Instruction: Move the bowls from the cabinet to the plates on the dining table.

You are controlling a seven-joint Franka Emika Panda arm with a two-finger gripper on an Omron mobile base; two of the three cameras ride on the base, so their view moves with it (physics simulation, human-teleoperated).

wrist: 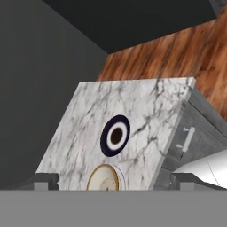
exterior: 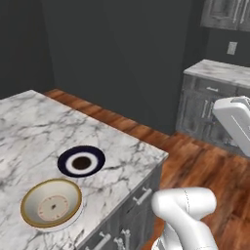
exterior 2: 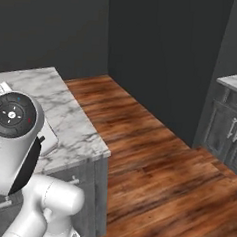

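Observation:
A wide beige bowl [exterior: 51,204] with a tan-brown rim rests on a white plate [exterior: 70,223] near the front of the marble dining table [exterior: 29,127]. Just behind it lies a dark blue plate [exterior: 81,161] with a white ring and nothing on it. In the hand view my gripper [wrist: 113,181] is open and holds nothing. It hangs off the table's side, well away from the bowl [wrist: 105,178] and the blue plate [wrist: 115,135]. Grey panelled cabinet doors [exterior: 227,12] with long bar handles show at the top right.
A second marble counter [exterior: 219,72] over grey drawers stands at the right, across a strip of wood floor [exterior: 195,161]. A dark wall [exterior: 122,53] runs behind the table. The table's corner [exterior 2: 84,133] lies close to my arm's base.

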